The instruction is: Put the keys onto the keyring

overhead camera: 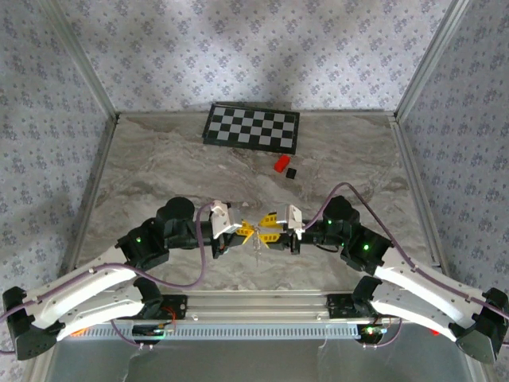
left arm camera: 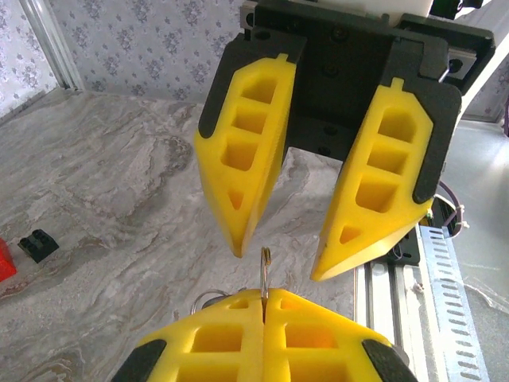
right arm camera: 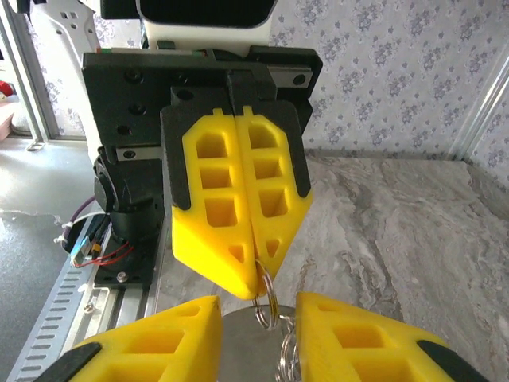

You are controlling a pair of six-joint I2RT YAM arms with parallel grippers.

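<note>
Counter: grey-beige marble pattern, boxed in on three sides by floral-wallpaper walls with metal corner posts. Checkerboard lies flat at the far edge. Red block and black cube sit just on the near side of the checkerboard, toward its right end, close together; can't tell if they touch. Both tools meet tip to tip well to the near side of the checkerboard, above the counter. Left tool: fingers together, clamped on the keyring, which pokes out of its tips edge-on, off the counter. A chain hangs below the ring. Right tool: fingers apart, nothing gripped, tips on either side of the ring. Contact with the ring: can't tell.
</note>
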